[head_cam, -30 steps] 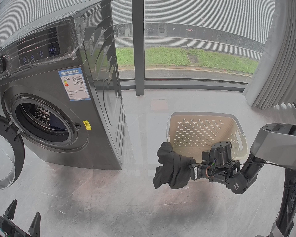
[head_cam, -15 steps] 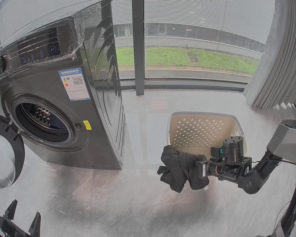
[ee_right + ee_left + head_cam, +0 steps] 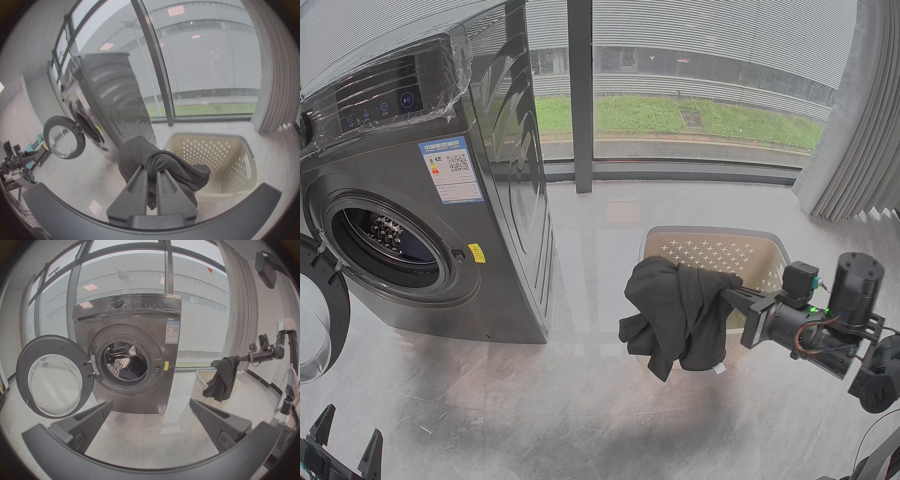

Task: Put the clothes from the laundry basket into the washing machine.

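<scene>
Over grey floor (image 3: 550,406) by the laundry basket (image 3: 717,251), right jaws clench a dark garment (image 3: 675,312) draped beneath; left jaws gape.

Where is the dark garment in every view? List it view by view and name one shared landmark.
Head view: the dark garment hangs from the right tool, in front of the laundry basket.
Left wrist view: the garment dangles beside the basket, apart from the washing machine.
Right wrist view: the garment is bunched in the shut tool.
Shared landmark: the basket.
</scene>
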Controlling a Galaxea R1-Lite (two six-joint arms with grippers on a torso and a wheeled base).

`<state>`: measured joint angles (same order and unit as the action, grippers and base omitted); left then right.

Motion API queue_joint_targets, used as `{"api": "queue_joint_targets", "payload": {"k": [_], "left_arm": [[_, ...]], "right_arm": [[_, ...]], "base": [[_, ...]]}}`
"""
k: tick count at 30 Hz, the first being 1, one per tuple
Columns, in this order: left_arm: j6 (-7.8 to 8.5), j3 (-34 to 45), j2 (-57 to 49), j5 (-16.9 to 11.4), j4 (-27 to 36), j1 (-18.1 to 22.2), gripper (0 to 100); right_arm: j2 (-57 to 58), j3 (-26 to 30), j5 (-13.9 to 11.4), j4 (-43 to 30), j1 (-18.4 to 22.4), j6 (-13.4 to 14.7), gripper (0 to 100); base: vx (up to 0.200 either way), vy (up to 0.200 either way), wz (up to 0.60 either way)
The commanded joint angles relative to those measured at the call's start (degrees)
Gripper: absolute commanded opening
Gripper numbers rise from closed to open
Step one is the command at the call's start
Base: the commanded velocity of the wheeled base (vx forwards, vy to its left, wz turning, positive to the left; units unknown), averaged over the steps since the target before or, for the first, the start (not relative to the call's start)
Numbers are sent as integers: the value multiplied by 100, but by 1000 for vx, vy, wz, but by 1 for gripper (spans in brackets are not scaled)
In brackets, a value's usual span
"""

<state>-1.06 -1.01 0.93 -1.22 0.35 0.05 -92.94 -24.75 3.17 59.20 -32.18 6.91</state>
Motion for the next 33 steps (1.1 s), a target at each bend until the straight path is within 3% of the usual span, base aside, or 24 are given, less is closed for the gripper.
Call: {"api": "queue_joint_targets", "payload": {"k": [1, 7, 16, 24, 27, 33], "left_arm": [[1, 92, -84, -1, 9, 4, 100], [18, 92, -84, -1, 9, 4, 100], [45, 84, -84, -10, 9, 4, 100], [27, 84, -84, -10, 9, -5, 100], [9, 84, -84, -10, 9, -5, 100], [1, 84, -84, -1, 9, -5, 100]], "right_arm": [[1639, 286, -62, 101, -245, 3, 0], [1876, 277, -106, 110, -227, -269, 0], [1990, 172, -80, 110, -192, -322, 0], [1964, 163, -1, 101, -78, -322, 0], [1938, 102, 333, 83, -86, -331, 0], [1903, 14, 571, -84, -78, -322, 0]], "base": [[0, 0, 0], [0, 0, 0], [0, 0, 0], [-150, 0, 0], [0, 0, 0], [0, 167, 0]]}}
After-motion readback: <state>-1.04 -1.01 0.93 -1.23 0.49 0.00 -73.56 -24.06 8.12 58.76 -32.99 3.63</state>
